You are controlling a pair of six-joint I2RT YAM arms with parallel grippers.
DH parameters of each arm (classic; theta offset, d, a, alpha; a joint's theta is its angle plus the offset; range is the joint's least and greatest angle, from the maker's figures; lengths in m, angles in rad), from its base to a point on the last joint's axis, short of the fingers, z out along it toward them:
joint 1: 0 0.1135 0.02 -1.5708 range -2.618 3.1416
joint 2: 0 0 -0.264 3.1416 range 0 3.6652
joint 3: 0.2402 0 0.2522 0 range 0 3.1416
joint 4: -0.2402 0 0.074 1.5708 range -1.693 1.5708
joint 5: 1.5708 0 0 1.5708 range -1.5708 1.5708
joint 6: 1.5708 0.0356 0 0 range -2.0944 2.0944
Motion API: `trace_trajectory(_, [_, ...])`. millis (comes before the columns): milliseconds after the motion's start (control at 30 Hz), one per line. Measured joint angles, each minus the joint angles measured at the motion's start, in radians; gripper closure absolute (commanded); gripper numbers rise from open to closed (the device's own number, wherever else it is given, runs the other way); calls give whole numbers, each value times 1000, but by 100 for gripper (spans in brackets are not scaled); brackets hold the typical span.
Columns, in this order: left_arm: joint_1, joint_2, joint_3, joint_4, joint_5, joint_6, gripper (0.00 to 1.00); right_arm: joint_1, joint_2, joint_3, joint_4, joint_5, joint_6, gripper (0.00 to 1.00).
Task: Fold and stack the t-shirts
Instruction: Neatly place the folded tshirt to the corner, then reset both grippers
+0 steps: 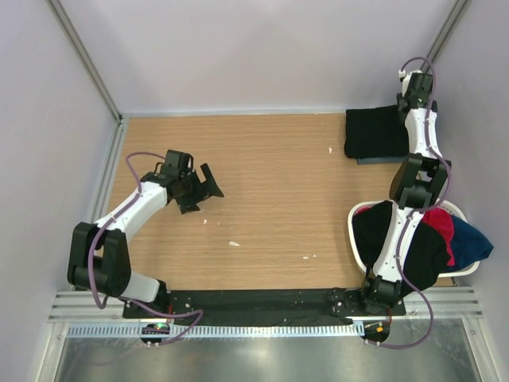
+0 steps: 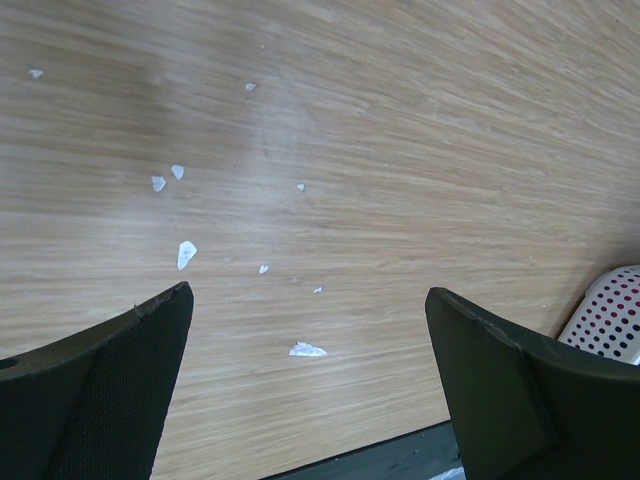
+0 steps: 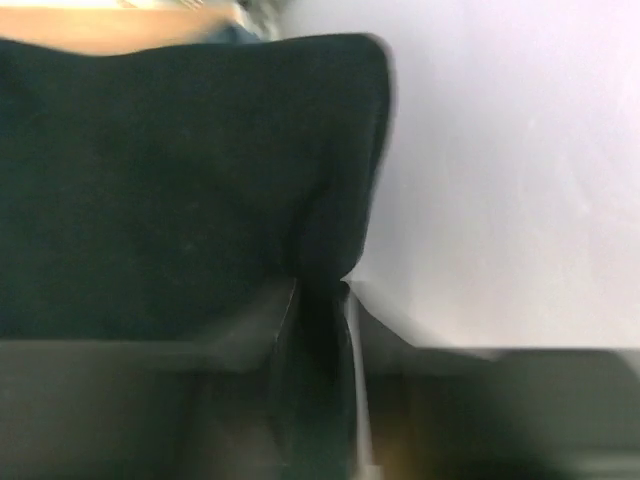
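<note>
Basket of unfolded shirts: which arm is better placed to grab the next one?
Right, probably. The basket sits near right, beside that arm's base, its links passing over it. The right gripper is at the folded black shirt just beyond. The left gripper is open and free, but across the table.

The wooden table (image 1: pixel 270 159) bears small paper scraps (image 2: pixel 307 350) just beneath the left claw (image 2: pixel 308 295) and ahead of it. Well off to that claw's right stands a white basket (image 1: pixel 355 239). Farther off, at the far right corner, a folded black shirt (image 1: pixel 374 131) lies over a blue shirt (image 1: pixel 380 161).
</note>
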Motion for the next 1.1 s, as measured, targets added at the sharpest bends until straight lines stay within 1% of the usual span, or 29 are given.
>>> trace_trajectory(67, [0, 34, 31, -2, 9, 5, 0, -11, 35, -11, 27, 45, -5, 2])
trace_trajectory(100, [0, 50, 46, -5, 13, 9, 0, -13, 50, -11, 37, 64, -3, 0])
trace_trajectory(200, [0, 80, 83, -10, 20, 26, 0, -12, 76, -15, 40, 105, -3, 0])
trace_trajectory(333, [0, 81, 114, -21, 18, 55, 0, -2, 53, -6, 19, 97, 52, 0])
trace_trajectory(400, [0, 77, 126, -22, 8, 73, 0, 3, 11, -11, 2, 61, 85, 0])
trace_trajectory(500, [0, 52, 138, -29, -14, 101, 0, 23, -151, -113, -1, -14, 151, 0])
trace_trajectory(633, [0, -6, 161, -35, -57, 132, 0, 69, -493, -351, 66, -122, 278, 0])
trace_trajectory(800, [5, -160, 166, -29, -119, 155, 0, 103, -919, -682, 192, -246, 481, 0])
trace_trajectory(867, [7, -234, 158, -19, -140, 156, 0, 95, -1052, -825, 227, -273, 562, 0])
trace_trajectory(967, [7, -360, 103, 2, -157, 152, 0, 88, -1225, -1061, 225, -294, 665, 0])
trace_trajectory(1100, [7, -515, -23, 6, -162, 124, 0, 88, -1406, -1323, 134, -300, 746, 0])
